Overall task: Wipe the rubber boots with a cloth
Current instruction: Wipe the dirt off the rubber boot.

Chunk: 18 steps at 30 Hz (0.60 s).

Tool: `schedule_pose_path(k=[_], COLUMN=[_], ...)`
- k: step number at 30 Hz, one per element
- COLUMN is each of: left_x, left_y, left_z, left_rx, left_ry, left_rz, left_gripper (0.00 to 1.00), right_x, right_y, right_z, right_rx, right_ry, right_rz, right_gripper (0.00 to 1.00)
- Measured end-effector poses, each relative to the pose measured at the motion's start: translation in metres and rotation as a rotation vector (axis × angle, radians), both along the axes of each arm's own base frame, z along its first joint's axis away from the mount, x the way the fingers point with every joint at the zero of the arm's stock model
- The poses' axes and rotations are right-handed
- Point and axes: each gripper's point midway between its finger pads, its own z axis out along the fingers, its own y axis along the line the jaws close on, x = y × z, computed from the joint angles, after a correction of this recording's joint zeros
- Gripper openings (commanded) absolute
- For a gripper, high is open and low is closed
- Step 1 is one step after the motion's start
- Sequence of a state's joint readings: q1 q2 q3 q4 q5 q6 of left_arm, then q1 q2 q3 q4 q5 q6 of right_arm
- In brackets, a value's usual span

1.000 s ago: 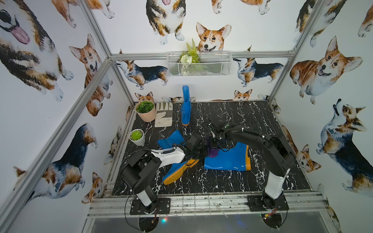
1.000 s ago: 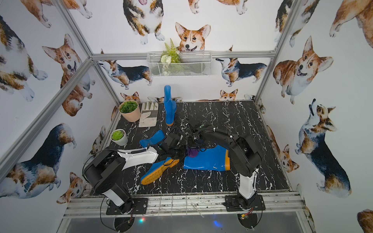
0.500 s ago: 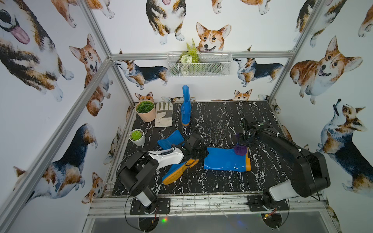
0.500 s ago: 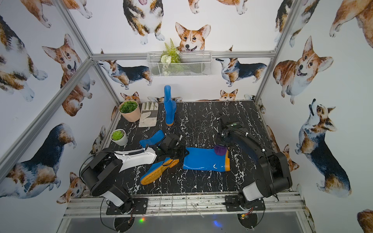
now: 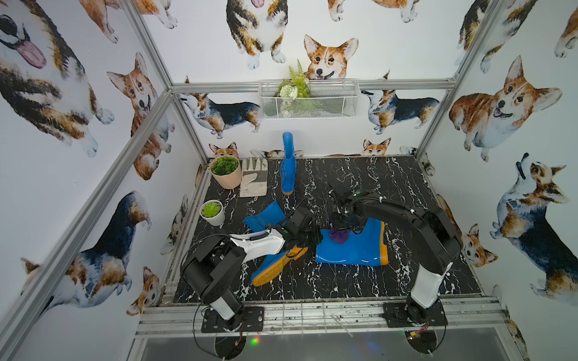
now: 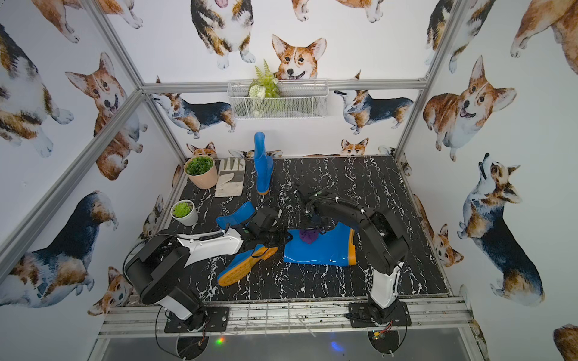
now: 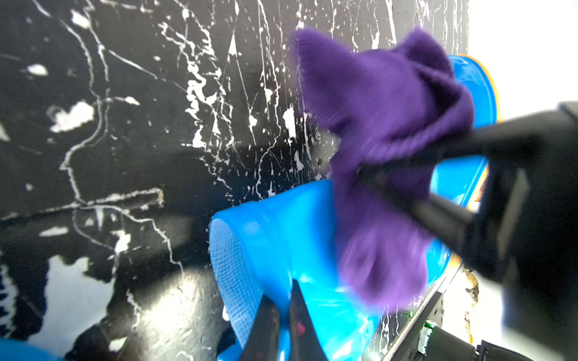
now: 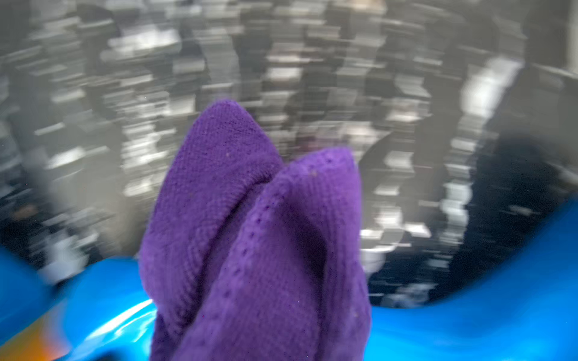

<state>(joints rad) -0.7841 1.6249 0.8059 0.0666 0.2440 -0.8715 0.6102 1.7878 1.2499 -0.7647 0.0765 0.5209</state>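
The right gripper [image 5: 341, 223] is clamped tight on the purple cloth [image 5: 339, 236], which sits bunched on the shaft of the boot [image 5: 353, 251] lying on its side. The left gripper [image 7: 281, 308] appears to pinch that boot's open rim, jaws nearly together. To wipe well, pin the rim so the glossy boot cannot slide, press the cloth flat, and sweep toward the sole in overlapping passes.

place: robot lab test cell (a small walled booth) | evidence: aluminium frame [image 5: 406, 83], corgi-print wall panels [image 5: 359, 131], marble-pattern table [image 5: 375, 175], two arm bases [image 5: 233, 318] bolted to a rail [image 5: 312, 312] at its front edge
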Motion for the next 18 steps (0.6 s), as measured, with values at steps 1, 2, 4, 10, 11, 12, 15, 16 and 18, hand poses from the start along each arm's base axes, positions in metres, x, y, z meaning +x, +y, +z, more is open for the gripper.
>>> schedule_pose_path(k=[1,2,4,10,11,12,15,16,18], left_x=[0.0,0.0,0.001,0.002,0.003,0.003,0.004,0.004,0.004], left_y=[0.0,0.0,-0.001,-0.001,-0.001,-0.001,-0.002,-0.002,-0.002], left_z=[0.0,0.0,0.0,-0.003,-0.004,-0.004,-0.004,-0.004,-0.004], left_rx=[-0.001,-0.002,-0.001,0.008,0.009,0.008,0.006,0.007,0.007], left_ry=[0.0,0.001,0.001,0.01,0.011,0.012,0.016,0.016,0.017], left_rz=[0.001,0.002,0.003,0.011,0.013,0.013,0.018,0.018,0.019], left_gripper=[0.0,0.0,0.0,0.0,0.0,0.0,0.0,0.0,0.0], right_x=[0.0,-0.001,0.0,-0.005,-0.009,-0.013,-0.031,-0.04,-0.054], right_y=[-0.026,-0.045,-0.078,-0.146,-0.153,-0.156,-0.155,-0.154,-0.155], right_z=[0.001,0.005,0.024,0.102,0.114,0.119,0.116,0.106,0.086], right_rx=[-0.009,-0.015,-0.032,-0.029,-0.017,-0.009,0.046,0.062,0.071], right_ry=[0.007,0.004,-0.035,-0.233,-0.271,-0.288,-0.288,-0.269,-0.232], right_rz=[-0.053,-0.087,-0.139,-0.272,-0.291,-0.299,-0.32,-0.331,-0.361], right_gripper=[0.0,0.0,0.0,0.0,0.0,0.0,0.0,0.0,0.0])
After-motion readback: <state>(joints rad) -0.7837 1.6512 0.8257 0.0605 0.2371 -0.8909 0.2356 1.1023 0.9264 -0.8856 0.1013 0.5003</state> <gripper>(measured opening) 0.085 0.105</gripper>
